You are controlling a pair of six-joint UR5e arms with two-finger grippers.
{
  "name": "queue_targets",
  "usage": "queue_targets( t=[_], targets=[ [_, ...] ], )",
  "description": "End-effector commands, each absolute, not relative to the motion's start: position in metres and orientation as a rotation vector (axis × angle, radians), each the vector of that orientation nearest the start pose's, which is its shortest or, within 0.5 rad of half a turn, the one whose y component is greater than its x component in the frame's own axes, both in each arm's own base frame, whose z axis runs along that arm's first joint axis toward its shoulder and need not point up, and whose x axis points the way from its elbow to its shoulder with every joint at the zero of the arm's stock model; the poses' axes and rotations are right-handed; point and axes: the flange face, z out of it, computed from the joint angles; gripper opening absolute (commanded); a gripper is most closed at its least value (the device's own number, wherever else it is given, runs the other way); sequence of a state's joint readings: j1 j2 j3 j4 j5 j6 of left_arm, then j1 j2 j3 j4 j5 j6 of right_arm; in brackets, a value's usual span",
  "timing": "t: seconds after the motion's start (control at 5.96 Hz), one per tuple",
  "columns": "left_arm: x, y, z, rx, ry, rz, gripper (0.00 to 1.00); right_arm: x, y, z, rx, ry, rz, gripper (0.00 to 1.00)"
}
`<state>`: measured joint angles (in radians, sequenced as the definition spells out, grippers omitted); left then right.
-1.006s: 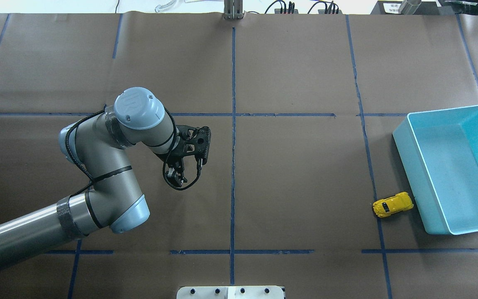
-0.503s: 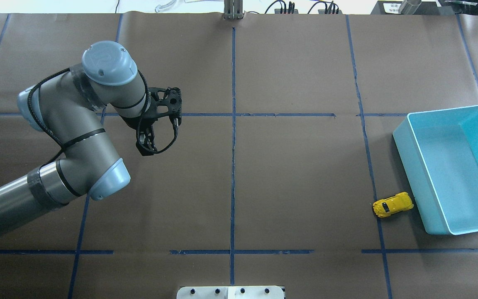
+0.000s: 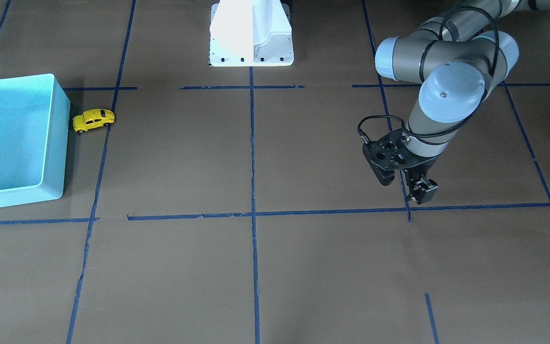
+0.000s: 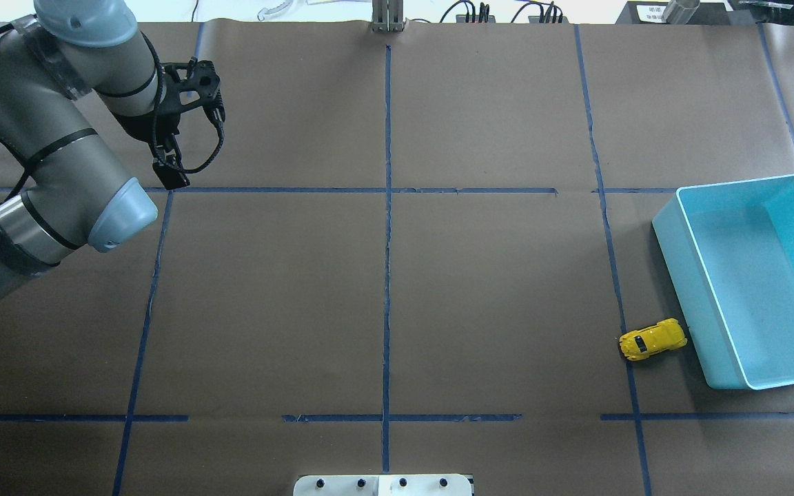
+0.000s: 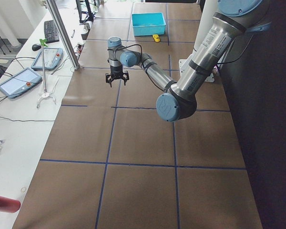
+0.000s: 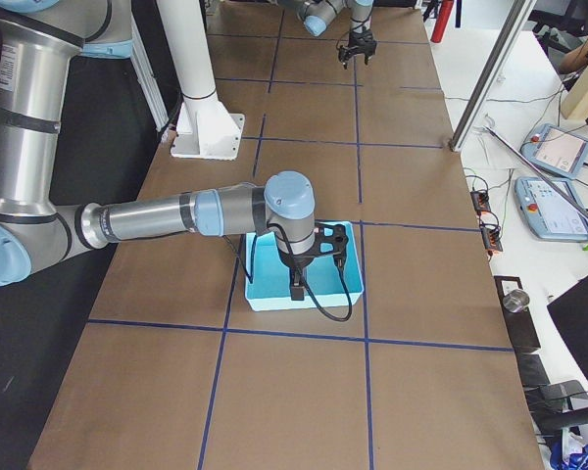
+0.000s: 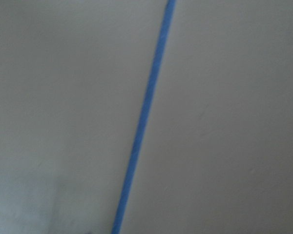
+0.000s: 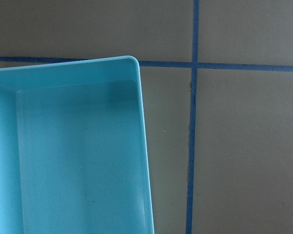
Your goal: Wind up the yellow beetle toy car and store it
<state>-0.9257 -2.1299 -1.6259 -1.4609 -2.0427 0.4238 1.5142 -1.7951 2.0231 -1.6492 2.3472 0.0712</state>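
Note:
The yellow beetle toy car (image 4: 653, 339) stands alone on the brown paper, close beside the near left corner of the turquoise bin (image 4: 685, 303). The front-facing view shows the car (image 3: 93, 120) just right of the bin (image 3: 60, 143). My left gripper (image 4: 174, 180) hovers far off over the table's far left, holding nothing; its fingers (image 3: 422, 193) are wide open. My right gripper (image 6: 296, 290) shows only in the right side view, above the bin (image 6: 272, 300), and it is wide open. The right wrist view looks down on a corner of the bin (image 8: 141, 122); no fingers show.
Blue tape lines divide the paper into squares. The white robot base (image 3: 251, 33) sits at the table's near edge. Beyond the far edge lie cables, control pendants (image 5: 19, 78) and a metal pole (image 5: 62, 33).
My left arm has swung from the table's middle left up to its far left corner, away from the car. Car and bin have not moved.

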Motion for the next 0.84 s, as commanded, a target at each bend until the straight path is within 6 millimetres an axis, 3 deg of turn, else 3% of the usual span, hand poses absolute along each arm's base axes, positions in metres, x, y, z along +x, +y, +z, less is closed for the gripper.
queue_targets(
  t=[0.0,0.17,0.34,0.5,0.67],
  targets=[
    [0.256,-0.610,0.391,0.393,0.512,1.020,1.00,-0.017,-0.410,0.499,0.141,-0.770,-0.226,1.00],
    [0.198,-0.606,0.452,0.308,0.501,0.926,1.00,-0.052,-0.402,0.470,0.209,-0.783,-0.397,1.00],
    [0.137,-0.589,0.511,0.186,0.575,0.721,1.00,-0.107,-0.390,0.445,0.247,-0.785,-0.571,1.00],
    [0.090,-0.560,0.559,0.064,0.710,0.484,1.00,-0.150,-0.379,0.430,0.337,-0.744,-0.708,1.00],
    [0.061,-0.542,0.586,-0.013,0.718,0.278,1.00,-0.179,-0.367,0.418,0.382,-0.760,-0.807,1.00]
  ],
)
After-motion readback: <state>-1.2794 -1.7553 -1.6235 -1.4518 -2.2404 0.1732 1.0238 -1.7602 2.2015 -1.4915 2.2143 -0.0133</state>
